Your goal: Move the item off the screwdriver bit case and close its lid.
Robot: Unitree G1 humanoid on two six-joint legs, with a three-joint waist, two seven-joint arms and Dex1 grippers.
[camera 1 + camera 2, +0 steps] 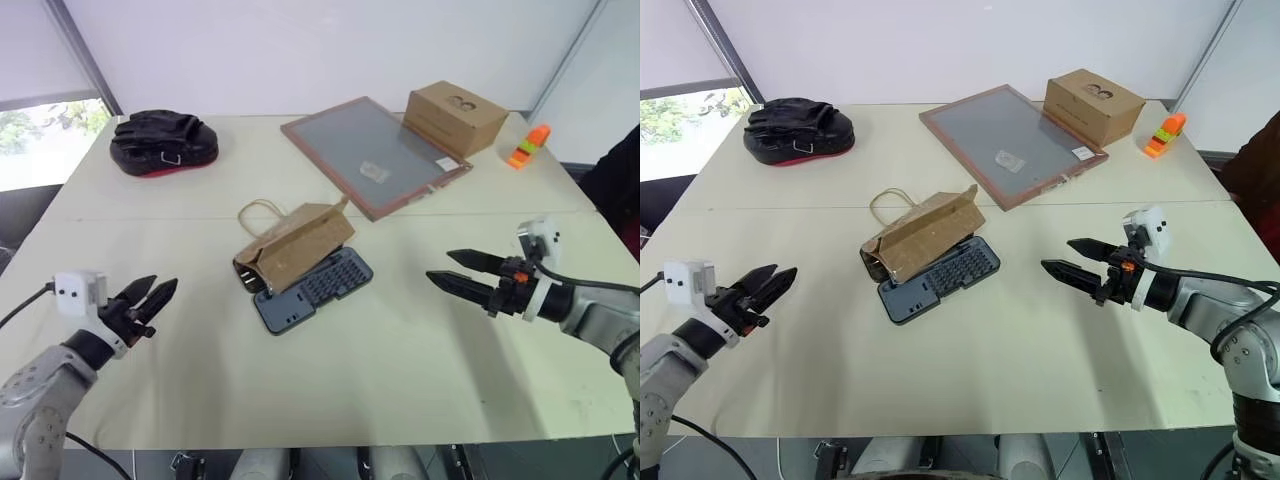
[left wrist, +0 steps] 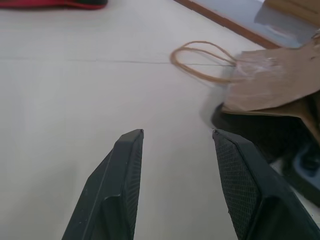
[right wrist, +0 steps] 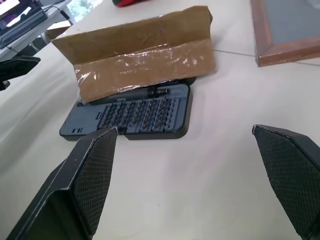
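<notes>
The item, a folded brown paper bag (image 1: 297, 238) with twine handles (image 2: 200, 62), lies tent-like over the screwdriver bit case (image 1: 318, 288) at the table's middle. The dark case lies open with rows of bits showing (image 3: 142, 114). Its dark lid (image 3: 150, 67) lies folded back at the case's far long edge, with the bag draped over it. My left gripper (image 1: 164, 290) hovers open and empty near the front left of the table, well left of the bag. My right gripper (image 1: 440, 266) is wide open and empty, right of the case and pointing at it.
At the back of the table (image 1: 400, 360) lie a black padded pouch (image 1: 163, 140) on the left, a wood-framed grey panel (image 1: 375, 155) in the middle, a cardboard box (image 1: 455, 115) and a small orange and green object (image 1: 527, 147) on the right.
</notes>
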